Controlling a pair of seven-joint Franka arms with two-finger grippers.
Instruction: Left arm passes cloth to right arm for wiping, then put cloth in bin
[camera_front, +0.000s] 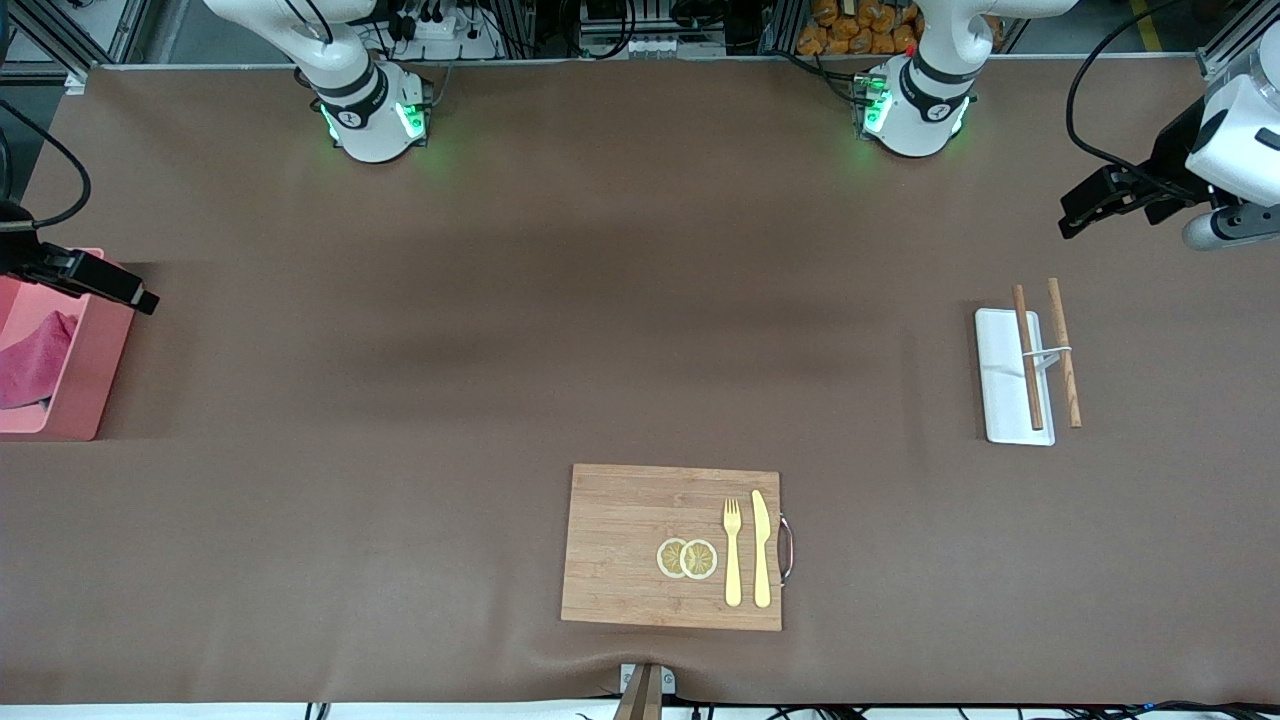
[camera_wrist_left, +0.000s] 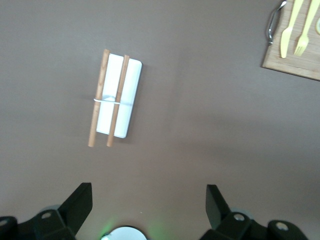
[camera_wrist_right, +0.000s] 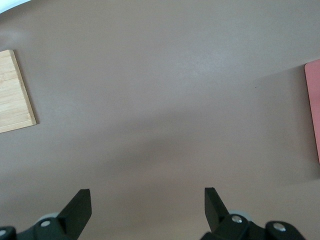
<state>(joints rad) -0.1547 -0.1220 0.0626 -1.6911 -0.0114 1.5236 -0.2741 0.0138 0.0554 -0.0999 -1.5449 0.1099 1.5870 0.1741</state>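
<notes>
The magenta-pink cloth (camera_front: 35, 360) lies crumpled inside the salmon-pink bin (camera_front: 92, 372), which stands at the right arm's end of the table. One wall of the bin shows in the right wrist view (camera_wrist_right: 314, 107). My right gripper (camera_front: 140, 295) is open and empty, up in the air over the bin's edge and the table beside it; its wrist view (camera_wrist_right: 146, 196) shows only bare mat between the fingers. My left gripper (camera_front: 1075, 218) is open and empty, raised over the left arm's end of the table; in its wrist view (camera_wrist_left: 148, 192) nothing is between the fingers.
A wooden cutting board (camera_front: 620, 545) with a yellow fork (camera_front: 732, 555), a knife (camera_front: 761, 550) and two lemon slices (camera_front: 687, 558) lies near the front camera. A white rectangular board (camera_front: 1005, 385) with two thick wooden rods (camera_front: 1063, 350) lies below the left gripper.
</notes>
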